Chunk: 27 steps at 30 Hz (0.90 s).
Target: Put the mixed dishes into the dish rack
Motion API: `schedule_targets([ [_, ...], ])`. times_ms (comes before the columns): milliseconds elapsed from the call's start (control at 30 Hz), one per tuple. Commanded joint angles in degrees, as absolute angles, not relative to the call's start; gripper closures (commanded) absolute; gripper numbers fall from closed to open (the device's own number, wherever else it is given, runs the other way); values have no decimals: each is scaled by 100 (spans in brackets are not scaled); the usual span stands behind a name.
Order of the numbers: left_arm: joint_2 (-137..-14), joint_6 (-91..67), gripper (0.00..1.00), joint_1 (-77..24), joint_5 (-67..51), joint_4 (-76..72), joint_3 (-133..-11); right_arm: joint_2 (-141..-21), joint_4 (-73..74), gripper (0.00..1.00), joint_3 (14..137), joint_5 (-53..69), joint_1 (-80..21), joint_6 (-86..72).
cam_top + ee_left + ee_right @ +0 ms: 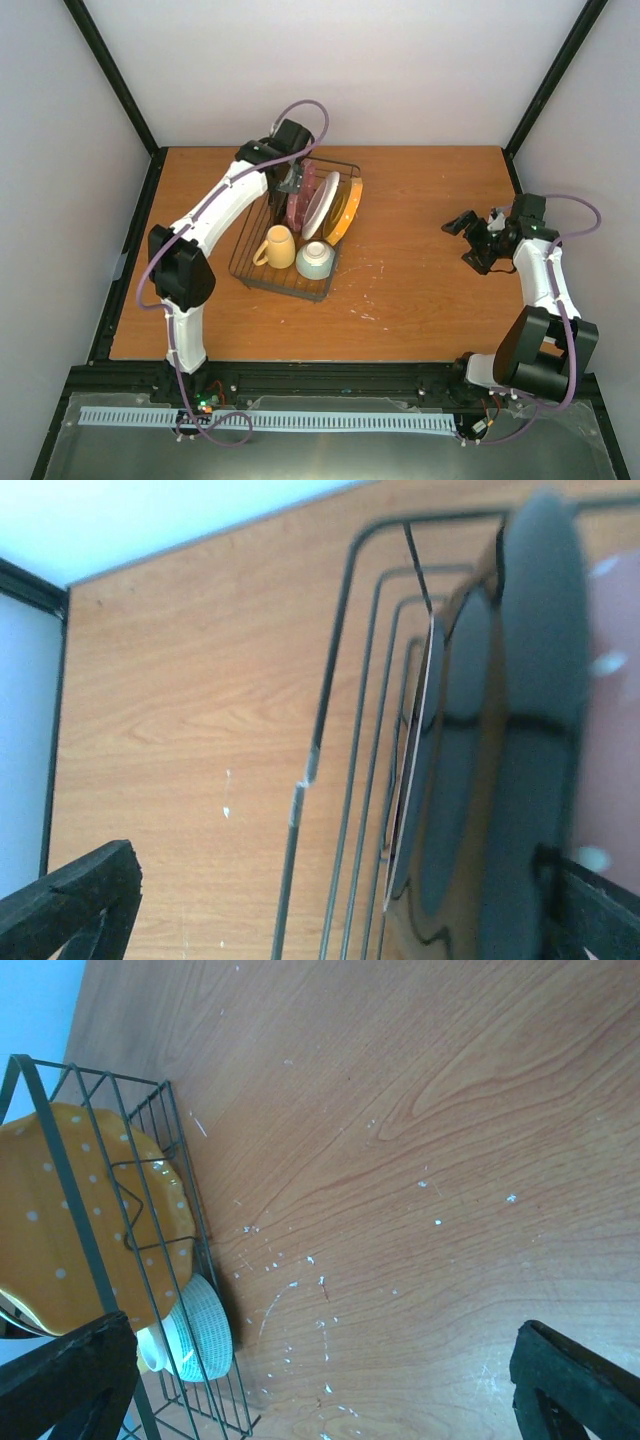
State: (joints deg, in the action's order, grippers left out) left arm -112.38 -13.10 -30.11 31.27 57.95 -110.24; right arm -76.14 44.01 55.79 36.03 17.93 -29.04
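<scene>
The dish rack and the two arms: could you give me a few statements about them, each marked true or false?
1. The yellow mug sits inside the dish rack. True.
2. The orange white-dotted plate lies flat. False: it stands on edge in the rack.
3. The right gripper holds the mint-green bowl. False: it is open and empty, well off to the rack's right; the bowl sits in the rack beside the mug.
4. The left gripper is over the rack's far end, by the standing plates. True.
</scene>
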Motion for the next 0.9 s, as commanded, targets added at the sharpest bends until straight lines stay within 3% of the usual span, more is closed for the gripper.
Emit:
schedule_targets([
  [0, -11178, -1411, 0, -3014, 3621, 6085, -12027, -7629, 4358, 0, 5814, 3617, 1758, -2880],
  [133, -10816, -1432, 0, -3023, 3769, 5953, -12810, -7676, 4351, 0, 5962, 3560, 1759, -2883],
  [233, -10174, -1462, 0, -2970, 3722, 5378, -12605, -7711, 4332, 0, 6137, 3500, 1759, -2872],
  [333, -9428, -1930, 0, -2625, 3302, 4888, -11932, -7783, 4335, 0, 6340, 3403, 1765, -2861],
  [633, -7186, -2960, 0, -1342, 1233, 2706, -8354, -7911, 4242, 0, 7049, 3155, 1762, -2671],
  [867, -6780, -3148, 0, -750, 388, 2243, -7857, -8177, 3968, 0, 7662, 3311, 1769, -2692],
])
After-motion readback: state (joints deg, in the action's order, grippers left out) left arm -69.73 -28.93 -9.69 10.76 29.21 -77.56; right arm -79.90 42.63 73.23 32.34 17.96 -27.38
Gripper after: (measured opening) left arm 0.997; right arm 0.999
